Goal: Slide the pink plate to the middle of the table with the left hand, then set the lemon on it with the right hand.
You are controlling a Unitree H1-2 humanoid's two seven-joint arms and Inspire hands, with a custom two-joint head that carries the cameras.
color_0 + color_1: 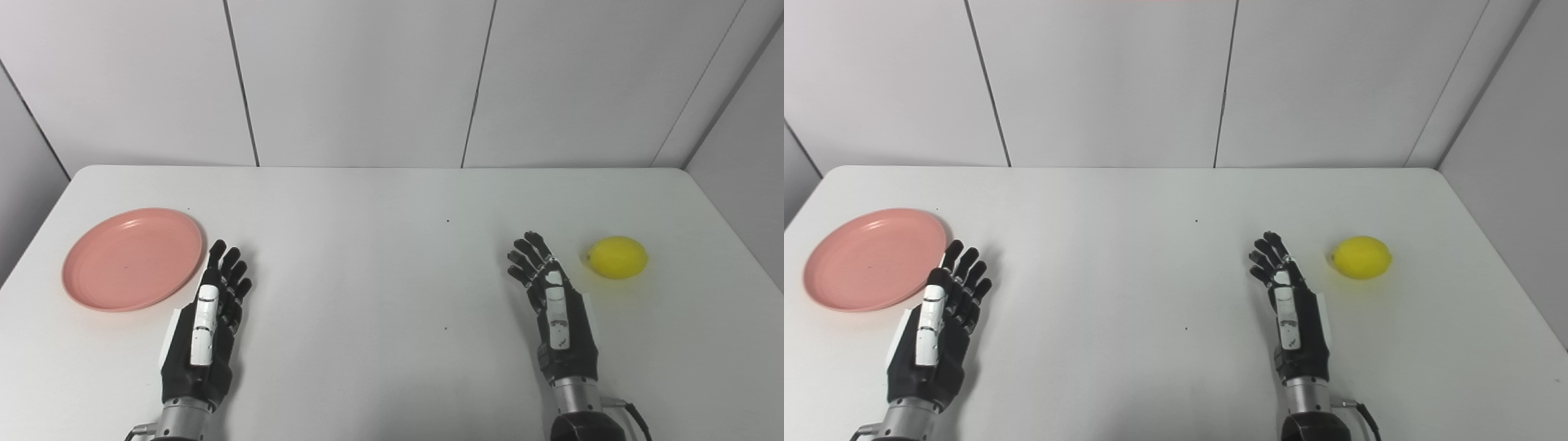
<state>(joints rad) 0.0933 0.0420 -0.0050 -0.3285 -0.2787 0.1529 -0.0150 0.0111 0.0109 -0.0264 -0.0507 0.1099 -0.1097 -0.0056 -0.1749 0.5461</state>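
Both views were bright and evenly lit, with soft, diffuse light from above. The white desk (380,202) looked nearly washed out, without hard glare. Shadows were faint: a pale one lay under the lemon (617,257), a thin one along the near rim of the pink plate (131,258). Focus was sharp throughout, with slight softness towards the corners

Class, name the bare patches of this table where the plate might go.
Widest: the table between left hand and right hand, and behind both. Crowded: left, by the pink plate; right, by the lemon.
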